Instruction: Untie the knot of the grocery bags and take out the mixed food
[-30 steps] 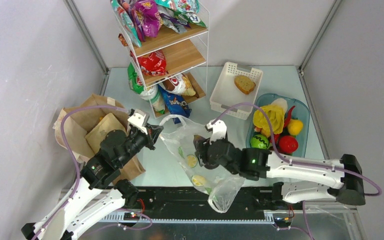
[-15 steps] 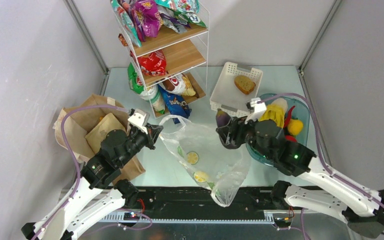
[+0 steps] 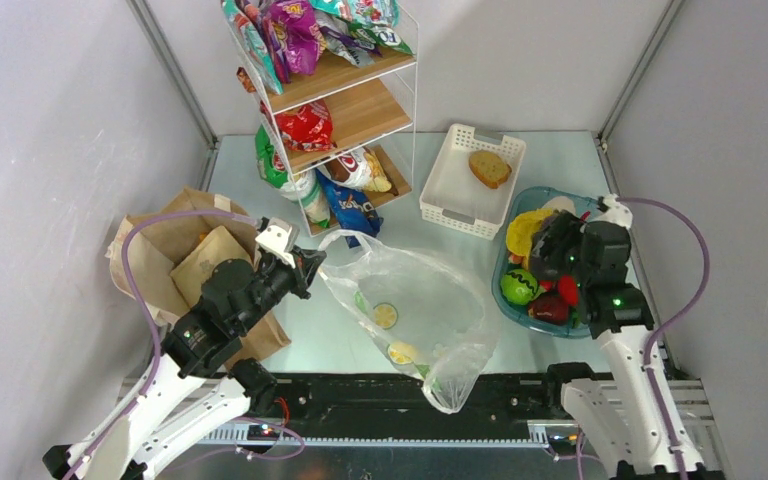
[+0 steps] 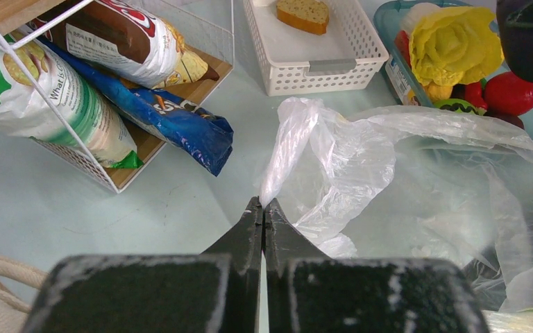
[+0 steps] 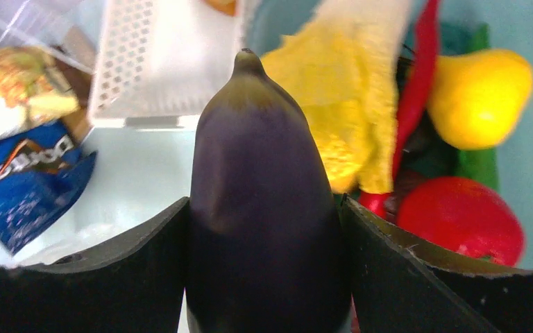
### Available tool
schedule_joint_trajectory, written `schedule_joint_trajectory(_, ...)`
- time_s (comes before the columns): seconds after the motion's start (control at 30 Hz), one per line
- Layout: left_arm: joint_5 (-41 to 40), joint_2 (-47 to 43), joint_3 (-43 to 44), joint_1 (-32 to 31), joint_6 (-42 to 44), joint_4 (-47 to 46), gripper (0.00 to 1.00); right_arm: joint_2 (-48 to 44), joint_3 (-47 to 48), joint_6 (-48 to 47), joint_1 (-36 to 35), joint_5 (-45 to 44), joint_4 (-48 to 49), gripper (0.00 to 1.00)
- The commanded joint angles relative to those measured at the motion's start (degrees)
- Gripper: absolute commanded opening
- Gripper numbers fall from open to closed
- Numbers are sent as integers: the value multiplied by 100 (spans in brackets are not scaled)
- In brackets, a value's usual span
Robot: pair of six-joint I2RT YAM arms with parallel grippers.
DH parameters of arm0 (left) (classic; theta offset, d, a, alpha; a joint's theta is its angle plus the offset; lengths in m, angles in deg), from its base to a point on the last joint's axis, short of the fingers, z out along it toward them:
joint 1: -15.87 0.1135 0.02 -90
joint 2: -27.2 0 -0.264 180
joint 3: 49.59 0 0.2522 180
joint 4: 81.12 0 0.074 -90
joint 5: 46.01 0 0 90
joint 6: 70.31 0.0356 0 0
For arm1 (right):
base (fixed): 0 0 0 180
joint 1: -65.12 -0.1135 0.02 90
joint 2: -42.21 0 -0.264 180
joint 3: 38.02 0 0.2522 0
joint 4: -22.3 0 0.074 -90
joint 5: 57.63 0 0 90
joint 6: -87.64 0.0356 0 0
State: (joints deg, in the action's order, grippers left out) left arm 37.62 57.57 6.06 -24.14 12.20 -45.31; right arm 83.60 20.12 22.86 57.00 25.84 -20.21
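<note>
The crumpled large brown paper bag (image 3: 160, 250) lies at the left, half hidden under the left arm. The thin clear plastic carrier bag with lemon-slice prints (image 3: 430, 300) sprawls mid-table, and the left gripper (image 4: 262, 206) is pinched together on its twisted handle. Above the blue-tinted clear tub (image 3: 538, 194), the right gripper (image 5: 264, 215) clamps the purple eggplant (image 5: 260, 139), whose base is cut off.

eggplant (image 5: 264, 208) base cropped, plastic bag (image 4: 361, 159) edge cropped
</note>
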Motion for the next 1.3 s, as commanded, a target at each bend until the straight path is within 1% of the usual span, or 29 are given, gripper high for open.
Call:
schedule_joint_trajectory(0.0, -60, -11, 86, -9, 37, -98, 0, -263, -322, 196, 999, 348, -8, 46)
schedule_joint_trajectory(0.07, -43, -13, 90, -15, 32, -100, 0, -476, -580, 483, 1150, 198, 50, 48)
schedule_joint_trajectory(0.23, -1, 10, 94, -15, 27, -97, 0, -622, -1135, 1206, 1111, -384, 226, 48)
schedule_joint_trajectory(0.3, -12, 25, 96, -8, 28, -95, 0, -645, -1295, 1445, 944, -680, 349, 48)
schedule_joint_trajectory(0.37, -13, 42, 100, -9, 28, -100, 0, -633, -1415, 1646, 557, -1047, 493, 51)
schedule_joint_trajectory(0.43, -20, 43, 100, -7, 28, -98, 0, -539, -1430, 1750, 277, -1460, 618, 56)
schedule_joint_trajectory(0.5, -22, 47, 88, -9, 28, -89, 0, -396, -1432, 1784, 134, -1725, 699, 64)
schedule_joint_trajectory(0.53, -26, 43, 85, -12, 28, -92, 0, -311, -1432, 1809, 122, -1775, 710, 71)
schedule_joint_trajectory(0.57, -21, 40, 88, -15, 28, -94, 0, -278, -1432, 1815, 108, -1792, 707, 75)
schedule_joint_trajectory(0.6, -17, 39, 90, -15, 28, -95, 0, -247, -1432, 1804, 108, -1842, 685, 81)
schedule_joint_trajectory(0.67, -9, 44, 98, -15, 28, -100, 0, -272, -1432, 1766, 76, -2008, 616, 88)
schedule_joint_trajectory(0.7, 1, 37, 99, -9, 28, -102, 0, -329, -1432, 1740, 39, -2089, 553, 90)
schedule_joint_trajectory(0.77, 12, 34, 99, -14, 28, -103, 0, -458, -1432, 1670, 1, -2344, 438, 98)
schedule_joint_trajectory(0.9, 13, 22, 94, -13, 28, -101, 0, -709, -1382, 1390, -9, -2635, 254, 99)
schedule_joint_trajectory(1.07, 14, 46, 92, -15, 28, -95, 0, -1041, -1120, 986, -184, -2611, -51, 99)
schedule_joint_trajectory(1.13, 8, 55, 85, -12, 32, -95, 0, -1215, -992, 769, -389, -2501, -178, 99)
schedule_joint_trajectory(1.2, -97, 83, 85, -11, 43, -88, 0, -1414, -869, 437, -651, -2177, -291, 99)
schedule_joint_trajectory(1.27, -241, 103, 93, -11, 35, -62, 0, -1611, -800, 182, -943, -1667, -296, 99)
